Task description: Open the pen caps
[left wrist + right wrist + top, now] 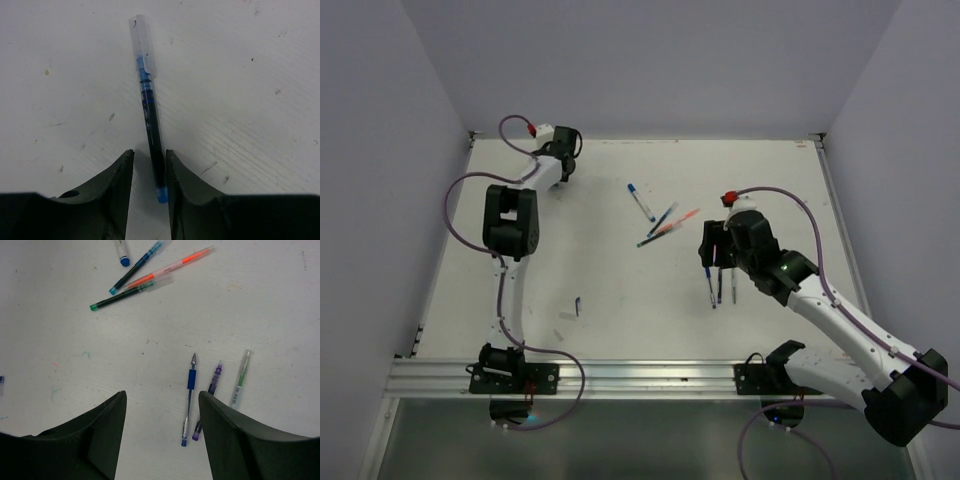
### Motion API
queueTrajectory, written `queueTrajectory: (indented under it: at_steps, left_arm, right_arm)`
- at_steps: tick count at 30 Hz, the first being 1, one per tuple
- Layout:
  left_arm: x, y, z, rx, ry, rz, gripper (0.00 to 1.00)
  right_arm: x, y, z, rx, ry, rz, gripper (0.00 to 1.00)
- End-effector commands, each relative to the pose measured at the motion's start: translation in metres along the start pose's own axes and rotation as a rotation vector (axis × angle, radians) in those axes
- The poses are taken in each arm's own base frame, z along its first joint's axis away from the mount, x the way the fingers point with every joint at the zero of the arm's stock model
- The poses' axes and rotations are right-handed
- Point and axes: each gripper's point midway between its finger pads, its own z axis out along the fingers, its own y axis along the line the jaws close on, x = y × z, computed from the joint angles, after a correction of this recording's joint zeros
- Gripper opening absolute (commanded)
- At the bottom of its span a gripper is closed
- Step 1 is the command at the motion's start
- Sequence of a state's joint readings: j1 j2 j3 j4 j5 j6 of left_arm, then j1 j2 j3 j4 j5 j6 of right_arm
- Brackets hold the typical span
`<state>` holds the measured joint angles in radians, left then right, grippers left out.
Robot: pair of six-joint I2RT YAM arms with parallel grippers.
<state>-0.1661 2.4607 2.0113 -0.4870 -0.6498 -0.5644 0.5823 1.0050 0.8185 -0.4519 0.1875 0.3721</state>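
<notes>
In the left wrist view a dark pen (152, 130) lies on the white table, its clear cap (141, 42) pointing away and its blue tail end between my jaws. My left gripper (150, 152) straddles that tail; the right finger is against the barrel and a gap shows at the left finger. It sits at the far left corner (563, 140). My right gripper (162, 394) hangs open over three uncapped pens: blue (189, 400), purple (210, 400), green (241, 377). A small blue cap (577, 306) lies loose on the table.
A cluster of pens lies mid-table: a white pen with a blue cap (122, 252), a dark blue one (135, 267), an orange one (170, 267) and a green one (125, 294). Walls close in the table (620, 300) on three sides.
</notes>
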Motion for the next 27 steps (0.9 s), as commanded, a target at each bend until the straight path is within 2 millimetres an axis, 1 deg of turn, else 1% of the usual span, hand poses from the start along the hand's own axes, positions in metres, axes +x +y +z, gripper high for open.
queueTrajectory:
  at_steps: [1, 2, 3, 4, 5, 6, 7, 8, 9, 10, 11, 12, 13, 14, 15, 16, 17, 18, 19, 20, 21, 22, 23, 24, 25, 26, 27]
  left_arm:
    - [0.021, -0.001, -0.001, 0.068, 0.066, -0.033, 0.34]
    - [0.031, 0.0, 0.001, 0.068, 0.083, -0.042, 0.32]
    - [0.033, 0.001, 0.002, 0.071, 0.092, -0.047, 0.27]
    - [0.035, 0.005, 0.001, 0.06, 0.103, -0.064, 0.18]
    - [0.037, 0.006, 0.0, 0.061, 0.104, -0.074, 0.13]
    - [0.028, 0.007, -0.007, 0.078, 0.087, -0.094, 0.08]
    - [0.035, 0.008, -0.007, 0.099, 0.096, -0.103, 0.0]
    - [0.033, 0.01, -0.011, 0.105, 0.091, -0.12, 0.0]
    - [0.019, 0.014, -0.021, 0.119, 0.065, -0.146, 0.0]
    - [0.026, 0.019, -0.025, 0.123, 0.073, -0.143, 0.0]
    - [0.018, 0.017, -0.03, 0.15, 0.049, -0.163, 0.0]
    - [-0.002, 0.018, -0.049, 0.189, 0.014, -0.189, 0.0]
    - [0.003, 0.011, -0.058, 0.281, 0.014, -0.157, 0.0]
    - [-0.003, 0.007, -0.07, 0.35, -0.009, -0.149, 0.0]
    - [-0.03, 0.007, -0.101, 0.433, -0.071, -0.178, 0.0]
    - [-0.019, 0.006, -0.113, 0.502, -0.058, -0.184, 0.0]
    - [-0.029, 0.005, -0.128, 0.559, -0.09, -0.208, 0.0]
    - [-0.033, 0.009, -0.155, 0.629, -0.099, -0.223, 0.0]
    - [-0.034, 0.009, -0.17, 0.675, -0.098, -0.255, 0.0]
    - [-0.033, 0.009, -0.185, 0.725, -0.097, -0.266, 0.0]
    - [-0.043, 0.013, -0.215, 0.801, -0.135, -0.294, 0.0]
    - [-0.022, 0.01, -0.228, 0.891, -0.102, -0.317, 0.0]
    - [-0.016, 0.012, -0.241, 0.941, -0.1, -0.333, 0.0]
    - [-0.017, 0.013, -0.273, 1.036, -0.122, -0.339, 0.0]
    - [0.006, 0.014, -0.277, 1.07, -0.091, -0.355, 0.0]
    - [0.008, 0.017, -0.294, 1.118, -0.101, -0.366, 0.0]
    - [0.024, 0.011, -0.312, 1.19, -0.068, -0.34, 0.0]
  right_arm:
    - [-0.01, 0.004, -0.006, -0.017, -0.026, -0.01, 0.63]
    - [-0.01, 0.003, -0.007, -0.016, -0.023, -0.011, 0.63]
    - [-0.011, 0.002, -0.008, -0.01, -0.028, -0.009, 0.63]
    - [-0.011, 0.0, -0.009, 0.003, -0.027, -0.004, 0.63]
    - [-0.011, -0.002, -0.01, 0.015, -0.031, 0.001, 0.64]
    - [-0.011, -0.004, -0.01, 0.028, -0.028, 0.0, 0.64]
    - [-0.01, -0.007, -0.01, 0.045, -0.015, -0.003, 0.65]
    - [-0.01, -0.008, -0.009, 0.057, -0.005, 0.003, 0.66]
    - [-0.009, -0.01, -0.009, 0.074, 0.004, 0.002, 0.65]
    - [-0.007, -0.013, -0.007, 0.099, 0.035, -0.003, 0.63]
    - [-0.006, -0.016, -0.006, 0.128, 0.048, 0.013, 0.63]
    - [-0.006, -0.021, -0.007, 0.165, 0.055, 0.02, 0.63]
    - [-0.006, -0.024, -0.006, 0.183, 0.062, 0.017, 0.64]
    - [-0.004, -0.023, -0.004, 0.175, 0.067, 0.008, 0.64]
    - [-0.003, -0.021, -0.003, 0.165, 0.071, 0.009, 0.65]
    - [0.001, -0.014, -0.001, 0.125, 0.085, 0.014, 0.66]
    - [0.002, -0.007, -0.001, 0.083, 0.089, 0.003, 0.66]
    - [-0.001, 0.001, 0.002, 0.038, 0.074, 0.012, 0.7]
    - [0.006, 0.013, 0.002, -0.035, 0.094, 0.023, 0.71]
    - [0.005, 0.021, 0.001, -0.075, 0.091, 0.039, 0.72]
    - [0.004, 0.03, 0.0, -0.124, 0.092, 0.054, 0.72]
    - [0.0, 0.039, 0.001, -0.169, 0.073, 0.073, 0.78]
    - [0.002, 0.053, 0.0, -0.243, 0.092, 0.098, 0.98]
    - [0.0, 0.06, -0.001, -0.275, 0.093, 0.11, 0.99]
    - [-0.003, 0.066, 0.0, -0.3, 0.091, 0.13, 0.98]
    - [-0.002, 0.076, -0.002, -0.35, 0.11, 0.133, 0.99]
    - [-0.001, 0.079, 0.0, -0.366, 0.122, 0.14, 0.98]
